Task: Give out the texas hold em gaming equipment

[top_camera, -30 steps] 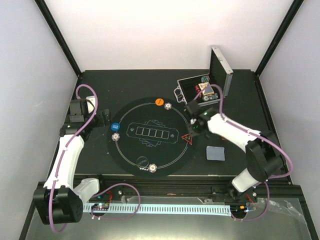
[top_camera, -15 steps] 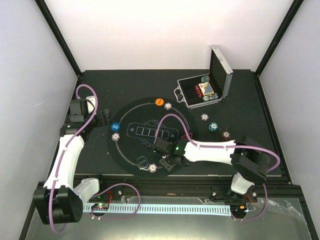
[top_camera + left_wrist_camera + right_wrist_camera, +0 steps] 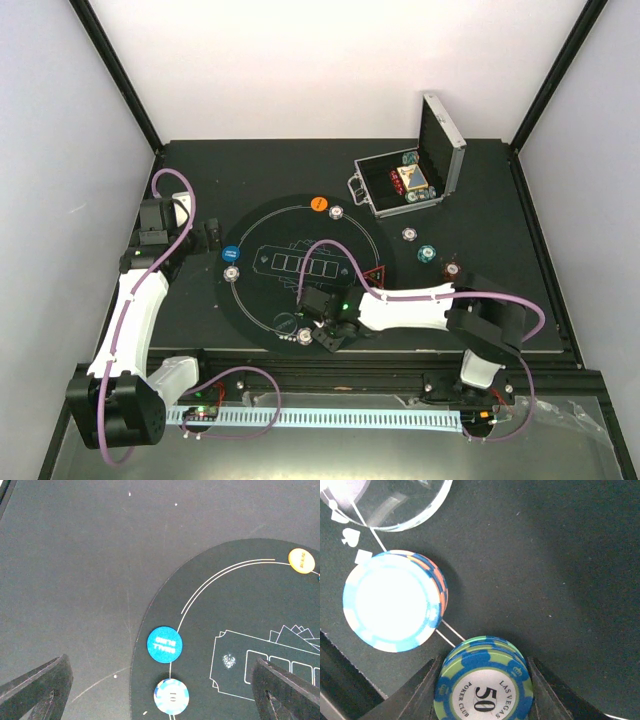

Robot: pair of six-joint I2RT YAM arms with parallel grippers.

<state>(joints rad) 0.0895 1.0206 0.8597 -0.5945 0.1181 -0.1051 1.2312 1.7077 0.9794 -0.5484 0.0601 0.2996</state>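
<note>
My right gripper (image 3: 482,692) is shut on a small stack of green-and-blue "50" poker chips (image 3: 481,685), low over the round black mat (image 3: 345,300) at its near edge. Beside it stands a white and light-blue chip stack (image 3: 394,600), and a clear disc (image 3: 385,505) lies beyond. In the top view the right gripper (image 3: 325,335) is next to that stack (image 3: 303,337). My left gripper (image 3: 160,667) is open and empty above a blue disc (image 3: 164,644) and a white chip (image 3: 171,696). An orange disc (image 3: 303,560) and a red triangle marker (image 3: 376,278) lie on the mat.
The open silver case (image 3: 410,180) stands at the back right with chips and cards inside. A white (image 3: 409,234), a teal (image 3: 427,254) and a red-brown chip (image 3: 452,269) lie on the table right of the mat. Another chip (image 3: 336,212) sits by the orange disc.
My right arm swung from near the case across to the mat's near edge, then a little further left. A grey-blue card right of the mat is hidden under my right arm; three chips now show near it.
</note>
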